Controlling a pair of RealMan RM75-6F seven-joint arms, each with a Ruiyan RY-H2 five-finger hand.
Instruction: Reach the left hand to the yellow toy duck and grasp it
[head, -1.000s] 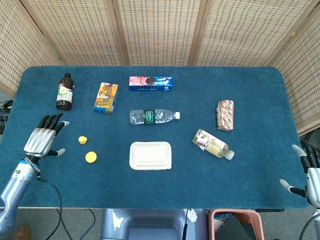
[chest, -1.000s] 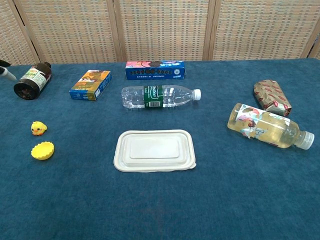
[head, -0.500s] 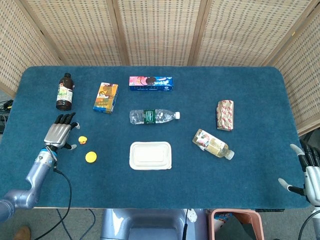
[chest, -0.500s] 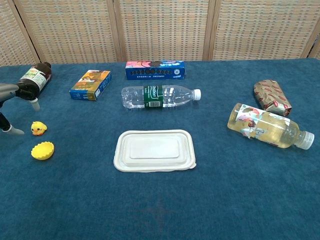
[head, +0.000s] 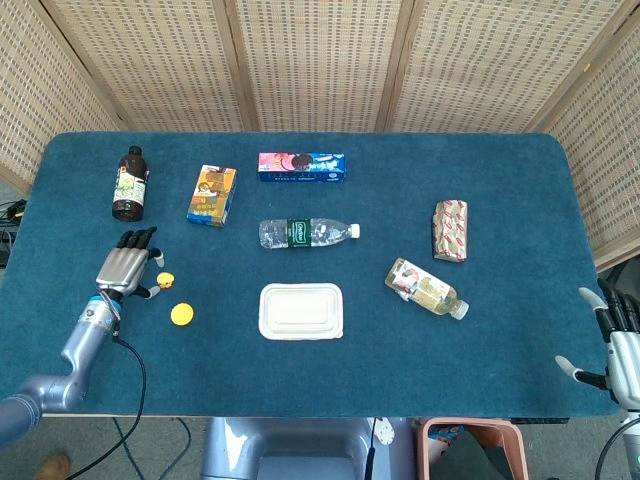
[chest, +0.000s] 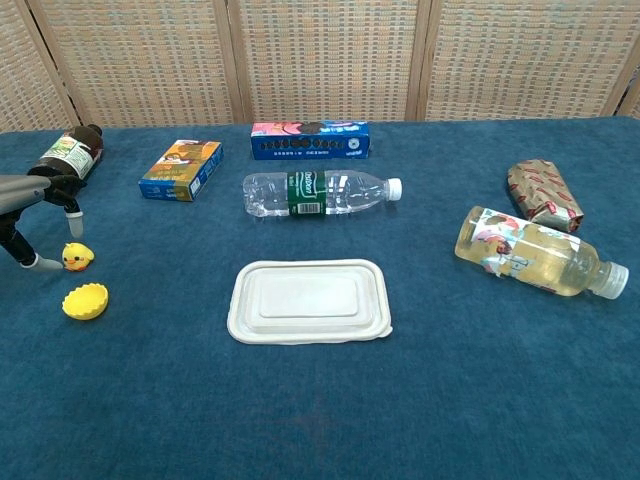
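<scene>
The yellow toy duck (head: 165, 280) (chest: 77, 257) stands on the blue table near its left edge. My left hand (head: 128, 265) (chest: 30, 205) hovers right beside the duck, on its left, fingers spread and holding nothing; the thumb tip reaches the duck's side in the chest view. Whether it touches I cannot tell. My right hand (head: 622, 335) sits open at the table's right front corner, far from the duck, seen only in the head view.
A yellow round cap (head: 181, 314) (chest: 84, 300) lies just in front of the duck. A brown bottle (head: 129, 183) and an orange-blue box (head: 211, 195) lie behind it. A white lidded tray (head: 301, 310), clear water bottle (head: 305, 233), cookie box (head: 301, 166), juice bottle (head: 427, 288) and wrapped packet (head: 450, 230) lie further right.
My left hand has moved rightward and forward across the table from its left edge to just beside the duck. The right hand has barely shifted.
</scene>
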